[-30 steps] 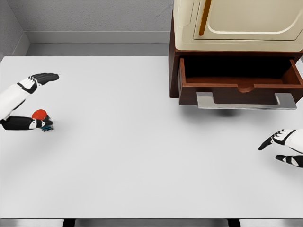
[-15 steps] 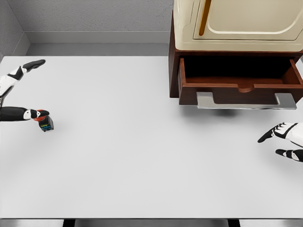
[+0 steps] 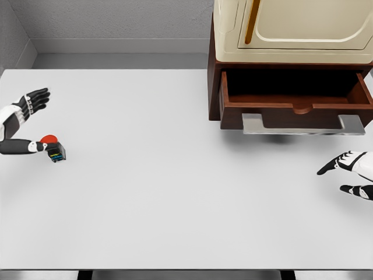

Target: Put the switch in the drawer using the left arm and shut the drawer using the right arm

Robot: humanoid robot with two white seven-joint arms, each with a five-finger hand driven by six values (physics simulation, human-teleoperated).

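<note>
The switch [image 3: 55,150], a small dark box with coloured stripes and a red button on top, lies on the white table [image 3: 175,175] at the far left. My left hand [image 3: 39,121] is open: its thumb reaches to the switch's left side, and its fingers [image 3: 34,100] are spread well behind it, apart from it. The brown drawer [image 3: 256,108] stands pulled open at the upper right, with a silver handle [image 3: 302,124] across its front and nothing visible inside it. My right hand [image 3: 340,178] hovers open at the right edge, below and in front of the drawer.
The drawer belongs to a brown cabinet [image 3: 213,87] that carries a cream-coloured appliance [image 3: 291,29] on top. A grey wall runs behind the table. The table's front edge shows along the bottom of the picture.
The left hand's fingers swung up and back, then came down again nearer the switch; the switch stayed where it was. The right hand drifted a little towards the drawer.
</note>
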